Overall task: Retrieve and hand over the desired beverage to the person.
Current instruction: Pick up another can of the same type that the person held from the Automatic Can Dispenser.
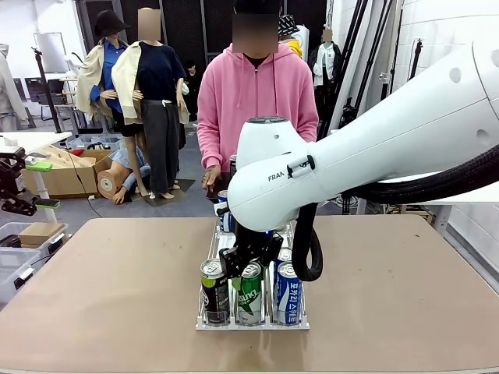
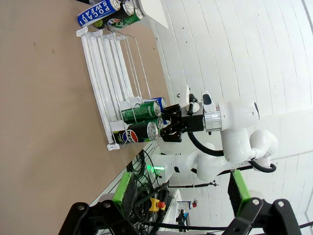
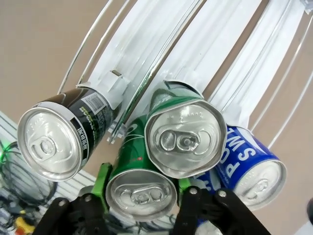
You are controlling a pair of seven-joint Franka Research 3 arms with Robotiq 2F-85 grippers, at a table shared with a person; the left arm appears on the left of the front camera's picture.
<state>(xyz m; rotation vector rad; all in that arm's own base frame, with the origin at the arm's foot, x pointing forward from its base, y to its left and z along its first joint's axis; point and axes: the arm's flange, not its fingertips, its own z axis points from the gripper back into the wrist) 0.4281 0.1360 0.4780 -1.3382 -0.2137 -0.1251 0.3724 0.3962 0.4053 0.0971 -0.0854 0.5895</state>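
Observation:
A white wire rack [image 1: 252,323] stands mid-table with three cans at its near end: a black one [image 1: 214,290], a green can [image 1: 250,294] and a blue one [image 1: 288,293]. My right gripper [image 1: 248,261] reaches down from above and is shut on the green can [image 3: 141,195], with a green pad [image 3: 103,177] on each side of it. A second green can [image 3: 186,134] lies just behind it in the same lane. My left gripper [image 2: 183,193] hangs open and empty off the table's left side. The person [image 1: 256,97], in a pink hoodie, stands at the far edge.
More cans [image 2: 105,12] sit at the rack's far end, near the person's hand [image 1: 210,179]. The black can [image 3: 51,142] and the blue can [image 3: 254,169] flank the held one closely. Bare brown tabletop [image 1: 101,296] lies on both sides of the rack. Boxes and bins stand off to the left.

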